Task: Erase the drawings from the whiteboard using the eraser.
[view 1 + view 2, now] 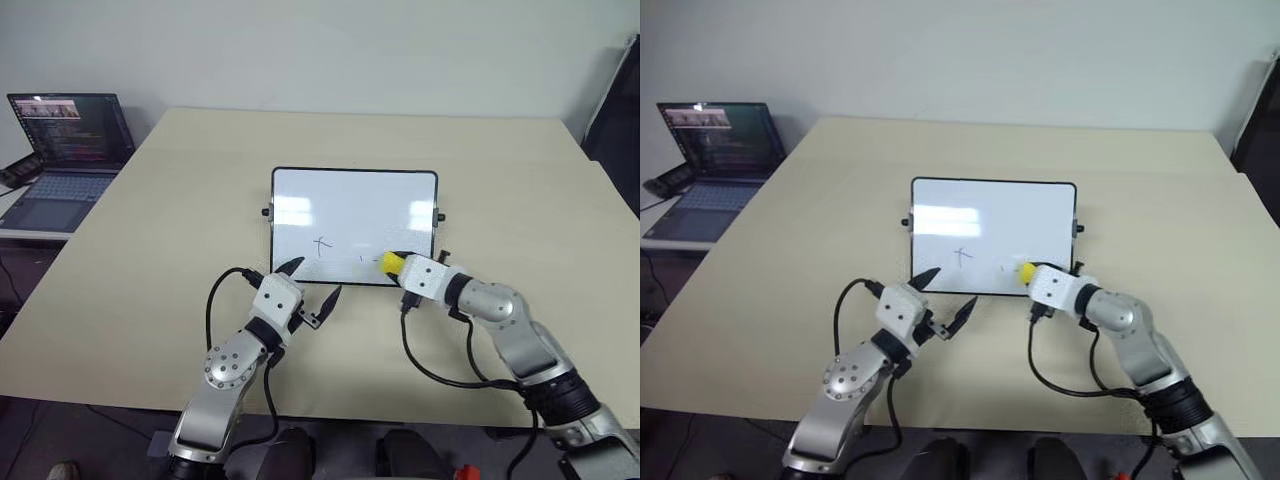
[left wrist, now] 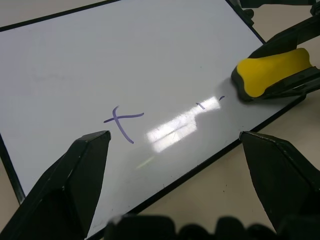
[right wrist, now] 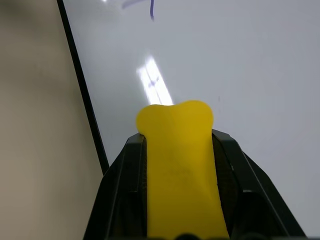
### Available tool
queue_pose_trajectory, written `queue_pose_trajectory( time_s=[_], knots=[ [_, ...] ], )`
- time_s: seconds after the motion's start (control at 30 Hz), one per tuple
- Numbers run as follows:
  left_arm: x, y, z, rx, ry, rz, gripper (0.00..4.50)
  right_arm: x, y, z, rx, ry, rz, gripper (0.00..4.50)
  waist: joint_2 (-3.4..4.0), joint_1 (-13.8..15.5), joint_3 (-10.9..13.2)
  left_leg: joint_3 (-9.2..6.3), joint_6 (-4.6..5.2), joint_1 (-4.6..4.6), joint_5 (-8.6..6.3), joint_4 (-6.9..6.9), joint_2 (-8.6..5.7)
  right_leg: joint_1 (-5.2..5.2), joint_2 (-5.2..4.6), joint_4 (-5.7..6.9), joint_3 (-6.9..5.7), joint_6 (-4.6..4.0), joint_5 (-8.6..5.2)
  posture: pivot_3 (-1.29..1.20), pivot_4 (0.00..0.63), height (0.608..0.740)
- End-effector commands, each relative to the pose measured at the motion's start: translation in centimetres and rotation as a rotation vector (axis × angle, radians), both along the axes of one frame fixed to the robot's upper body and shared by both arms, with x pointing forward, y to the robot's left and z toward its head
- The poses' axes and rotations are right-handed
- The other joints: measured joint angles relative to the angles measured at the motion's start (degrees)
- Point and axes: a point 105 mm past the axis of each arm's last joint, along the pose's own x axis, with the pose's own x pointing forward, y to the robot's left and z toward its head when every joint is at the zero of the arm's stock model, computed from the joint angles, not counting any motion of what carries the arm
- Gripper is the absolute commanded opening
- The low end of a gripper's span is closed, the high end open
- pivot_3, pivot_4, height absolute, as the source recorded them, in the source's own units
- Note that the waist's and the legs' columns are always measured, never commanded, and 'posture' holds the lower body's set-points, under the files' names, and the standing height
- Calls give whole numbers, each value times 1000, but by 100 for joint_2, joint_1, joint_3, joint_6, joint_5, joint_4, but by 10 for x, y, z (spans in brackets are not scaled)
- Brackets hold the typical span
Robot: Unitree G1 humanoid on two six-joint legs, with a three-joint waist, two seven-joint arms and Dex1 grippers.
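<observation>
The whiteboard (image 1: pixel 355 205) lies flat in the middle of the table. On its near half are the drawings: a thin dark cross (image 1: pixel 322 245) and two tiny ticks (image 2: pixel 201 105) to its right. My right gripper (image 1: pixel 397 264) is shut on the yellow eraser (image 1: pixel 390 263), whose dark underside sits against the board near its front right corner, just right of the ticks. In the right wrist view the eraser (image 3: pixel 179 165) sticks out between both fingers. My left gripper (image 1: pixel 314 282) hovers open at the board's front edge, below the cross, holding nothing.
An open laptop (image 1: pixel 70 150) sits on a side surface at the far left, with a dark device (image 1: pixel 20 172) beside it. The beige table (image 1: pixel 520 180) spreads wide around the board. A dark object (image 1: pixel 615 100) stands at the right edge.
</observation>
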Motion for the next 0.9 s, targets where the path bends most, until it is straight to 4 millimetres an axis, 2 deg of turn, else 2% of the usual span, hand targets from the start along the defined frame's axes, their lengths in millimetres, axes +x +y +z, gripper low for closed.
queue_pose_trajectory(
  time_s=[0.03,0.17,0.33,0.5,0.73,0.9],
  knots=[
    [-2,-3,11,-10,-35,-14,4500,0,17,16,17,-72,50,1363,0,-4,0,-4,-12,-31,7,5,0,-27,0,1,-3,-1,1,0,150,740],
    [-3,-5,14,-11,-40,-7,4500,5,37,12,-8,-71,81,1363,0,-10,0,0,-17,-46,10,1,1,-47,0,0,-3,-1,0,0,150,740],
    [-4,-4,14,-12,-37,1,4500,12,32,-10,-101,11,49,1363,0,8,0,-2,-14,-48,8,2,0,-48,-1,-1,-4,-1,0,0,150,740],
    [-6,-4,14,-9,-37,7,4500,18,-6,-34,-198,129,-64,1363,0,23,-1,-4,-6,-44,3,5,0,-42,-1,1,-4,-1,1,0,150,740],
    [-7,-6,11,-11,-31,-5,4500,13,-47,-42,-250,174,-153,1363,1,113,-5,-20,0,-17,1,11,-6,-4,-5,2,-2,-1,1,0,150,740],
    [-3,-8,11,-10,-34,-28,4500,7,-84,-46,-275,210,-251,1363,-2,171,-8,-23,1,-1,2,12,-10,13,-6,3,-2,0,3,0,150,740]
  ],
)
